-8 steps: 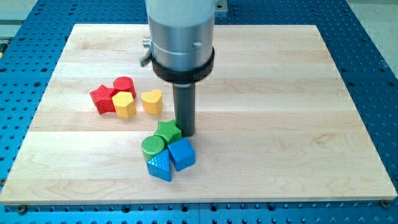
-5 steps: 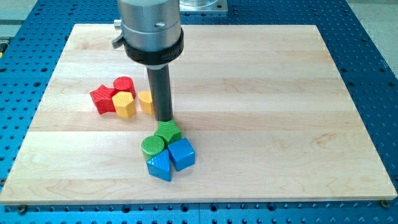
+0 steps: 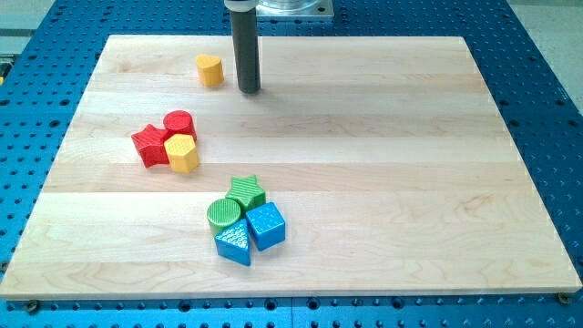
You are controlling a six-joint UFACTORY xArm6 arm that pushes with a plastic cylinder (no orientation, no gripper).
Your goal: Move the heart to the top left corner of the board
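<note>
The yellow heart (image 3: 210,69) lies near the board's top edge, left of centre. My tip (image 3: 249,90) rests on the board just to the heart's right, a small gap between them. The rod rises straight up out of the view's top. The wooden board (image 3: 383,155) fills most of the view.
A red star (image 3: 149,145), a red cylinder (image 3: 180,124) and a yellow hexagon (image 3: 182,153) cluster at the board's left. A green star (image 3: 246,193), a green cylinder (image 3: 223,214), a blue cube (image 3: 266,225) and a blue triangle (image 3: 234,242) cluster near the bottom centre.
The yellow heart has gone from beside the yellow hexagon up to near the board's top edge. My tip moved up from the green star to beside the heart.
</note>
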